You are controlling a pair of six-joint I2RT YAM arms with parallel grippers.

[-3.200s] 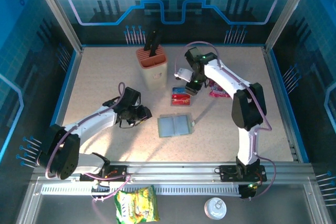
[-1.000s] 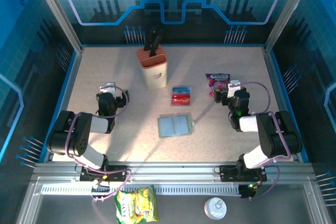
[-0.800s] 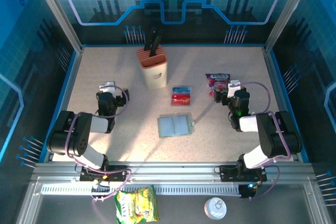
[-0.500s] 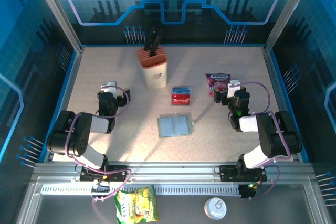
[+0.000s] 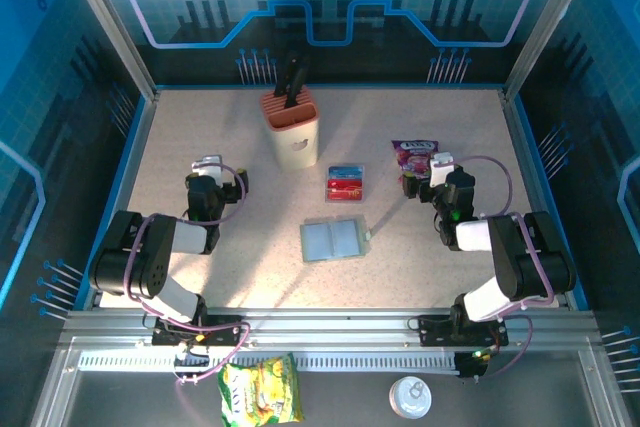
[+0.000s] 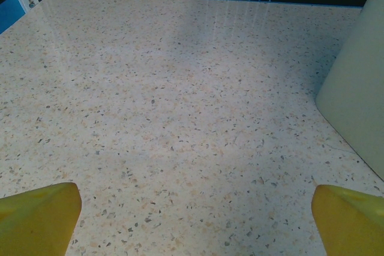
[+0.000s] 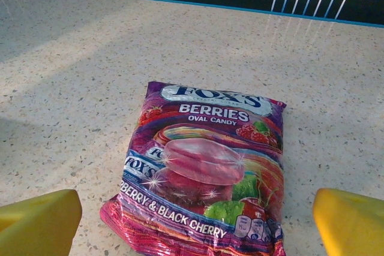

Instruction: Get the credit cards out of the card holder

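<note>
The card holder [image 5: 335, 240] lies open and flat near the table's middle, its two pale blue-grey panels facing up. Just beyond it rest the credit cards [image 5: 345, 183], a small stack with a blue one over red ones. My left gripper [image 5: 207, 169] is folded back at the left side of the table, far from both; its yellow fingertips [image 6: 37, 219] stand wide apart over bare tabletop, so it is open. My right gripper [image 5: 437, 169] is folded back at the right side, open, its yellow fingertips [image 7: 39, 221] wide apart and nothing between them.
A purple candy packet [image 7: 210, 172] lies right in front of my right gripper, also in the top view [image 5: 413, 157]. A beige knife block [image 5: 292, 129] stands at the back, its side [image 6: 360, 100] to the right of my left gripper. A yellow snack bag [image 5: 260, 392] and a white lid [image 5: 410, 398] lie off the table.
Three seconds ago both arms reached over the table's middle; they have since folded back to the sides. Over the last second the right wrist shifted slightly; cards and holder stayed put.
</note>
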